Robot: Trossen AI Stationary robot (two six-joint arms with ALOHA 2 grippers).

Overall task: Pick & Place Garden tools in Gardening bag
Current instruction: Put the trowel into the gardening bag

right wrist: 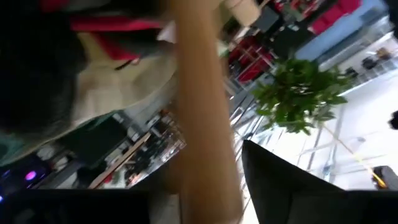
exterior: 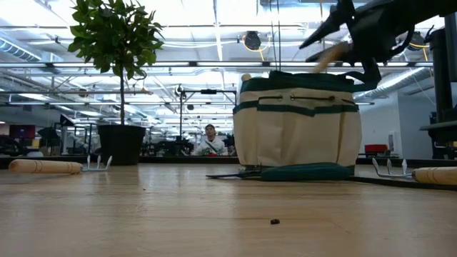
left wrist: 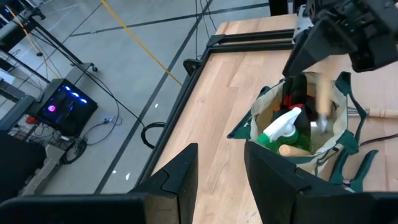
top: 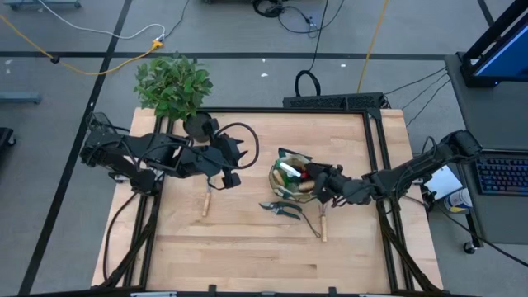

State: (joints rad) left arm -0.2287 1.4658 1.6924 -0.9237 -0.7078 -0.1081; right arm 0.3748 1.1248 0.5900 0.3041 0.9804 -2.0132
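One gardening bag (top: 290, 175) stands mid-table (top: 247, 256), holding a green-white spray bottle (left wrist: 281, 129). Three tools lie outside: pruning shears (top: 280, 208) and a fork (top: 322, 223) beside the bag, another wooden-handled tool (top: 206, 200) well left. The right gripper (top: 318, 183), over the bag's rim, parts its fingers, letting a wooden-handled tool fall into the bag. The left gripper (left wrist: 221, 168) hovers with fingers parted, empty.
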